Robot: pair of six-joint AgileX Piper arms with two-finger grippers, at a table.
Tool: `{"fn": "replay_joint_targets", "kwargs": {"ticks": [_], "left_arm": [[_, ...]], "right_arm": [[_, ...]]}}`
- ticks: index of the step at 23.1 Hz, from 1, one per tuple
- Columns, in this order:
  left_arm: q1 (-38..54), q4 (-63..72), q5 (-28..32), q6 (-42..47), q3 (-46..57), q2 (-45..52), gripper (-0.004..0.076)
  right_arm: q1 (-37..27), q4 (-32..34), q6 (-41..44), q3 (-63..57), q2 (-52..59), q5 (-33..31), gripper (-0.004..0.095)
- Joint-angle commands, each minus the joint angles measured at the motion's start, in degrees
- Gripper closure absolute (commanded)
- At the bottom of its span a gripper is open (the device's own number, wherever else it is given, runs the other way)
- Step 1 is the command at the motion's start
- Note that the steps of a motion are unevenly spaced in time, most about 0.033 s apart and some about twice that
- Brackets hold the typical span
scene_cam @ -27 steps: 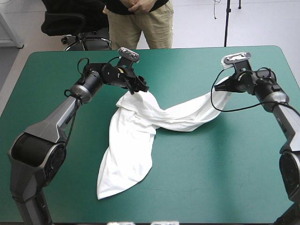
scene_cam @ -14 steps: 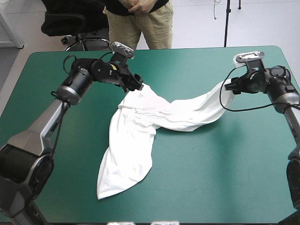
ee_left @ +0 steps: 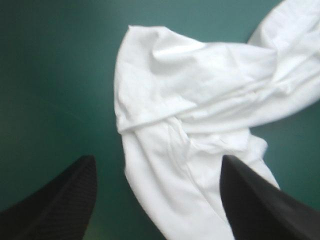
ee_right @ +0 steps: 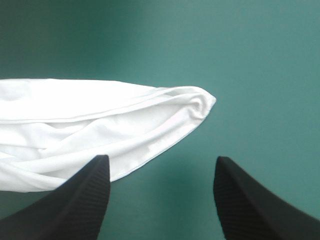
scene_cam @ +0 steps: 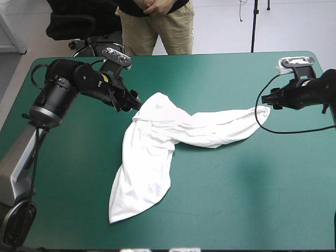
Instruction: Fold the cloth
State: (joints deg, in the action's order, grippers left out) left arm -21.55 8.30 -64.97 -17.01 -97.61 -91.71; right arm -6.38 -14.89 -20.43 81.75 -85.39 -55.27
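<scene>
The white T-shirt (scene_cam: pixel 157 152) lies crumpled on the teal-green cover, one long part running toward the front, a twisted arm stretching right. My left gripper (scene_cam: pixel 131 104) is open just left of the shirt's far bunch and holds nothing. From the left wrist the T-shirt (ee_left: pixel 200 130) lies ahead of and between the black fingers (ee_left: pixel 60 200). My right gripper (scene_cam: pixel 269 100) is open beside the shirt's right tip, apart from it. In the right wrist view that T-shirt tip (ee_right: pixel 125 120) lies just ahead of the spread fingers (ee_right: pixel 250 205).
A person stands beyond the far edge, hands off the table. Bare teal-green cover (scene_cam: pixel 241 199) spreads at the front right and along the left side.
The right gripper let go of the T-shirt and both grippers drew outward, the left one leftward, the right one rightward. The shirt's lifted right end dropped onto the cover.
</scene>
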Motion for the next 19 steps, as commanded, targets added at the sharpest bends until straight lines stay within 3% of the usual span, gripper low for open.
{"fn": "replay_joint_targets", "kwargs": {"ticks": [1,6,10,19], "left_arm": [[-0.17,5.10,-2.97,0.76,2.36,6.88,0.0262],[-0.17,5.65,-2.74,3.87,20.87,22.18,0.0281],[-0.17,7.45,-2.73,5.26,37.19,32.85,0.0281],[-0.29,14.37,4.39,0.63,54.37,36.85,0.0281]], "right_arm": [[-0.22,-2.11,-0.76,1.96,8.92,0.12,0.0372],[-0.22,-2.28,-0.98,1.86,20.27,-1.34,0.0374],[-0.22,-2.43,-0.98,1.86,22.86,-1.62,0.0376],[-0.22,-3.34,-0.98,1.86,22.86,-1.64,0.0386]]}}
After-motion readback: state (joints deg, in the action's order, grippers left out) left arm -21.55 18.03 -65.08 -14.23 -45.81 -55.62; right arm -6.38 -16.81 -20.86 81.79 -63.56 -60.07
